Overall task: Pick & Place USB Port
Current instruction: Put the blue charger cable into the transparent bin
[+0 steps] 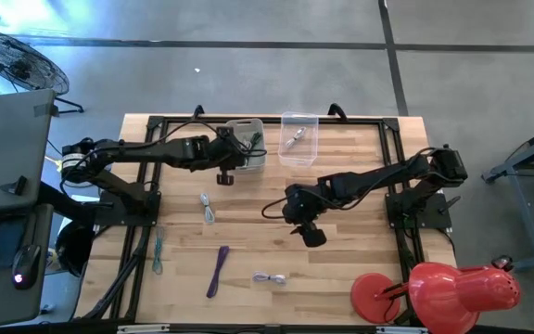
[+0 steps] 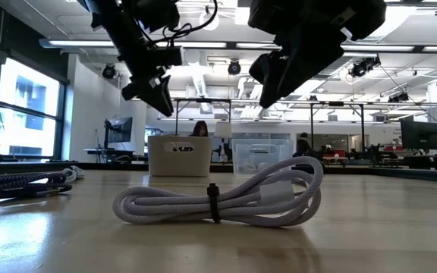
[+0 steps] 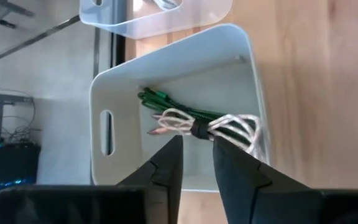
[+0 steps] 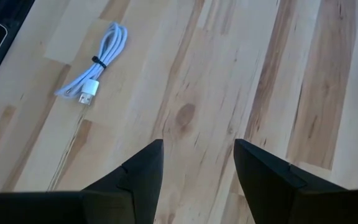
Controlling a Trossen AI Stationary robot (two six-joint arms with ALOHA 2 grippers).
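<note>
A white bin [image 3: 166,74] stands at the table's far side [image 1: 246,146]. In it lie a green cable [image 3: 166,102] and a pink-and-white USB cable bundle [image 3: 229,124] bound by a black tie. My left gripper [image 3: 197,155] hangs over the bin, slanting down, its fingers a little apart well above the tie. My right gripper [image 4: 197,155] hovers open over bare wood mid-table [image 1: 297,221]. A white coiled USB cable [image 4: 95,62] lies flat on the table ahead of it, toward the near edge [image 1: 270,277]. My left gripper has its fingertips [image 3: 174,146] in the air above the bin, clear of the bundle, coming from above at a slant. The bundle lies on the bin's floor. The fingertips do not touch it.
A clear bin [image 1: 299,139] with a small silver item stands right of the white bin. Loose on the wood lie a pale blue cable [image 1: 209,209], a teal one [image 1: 157,252] and a purple one [image 1: 219,269]. A red lamp [image 1: 434,288] sits at the near right corner.
</note>
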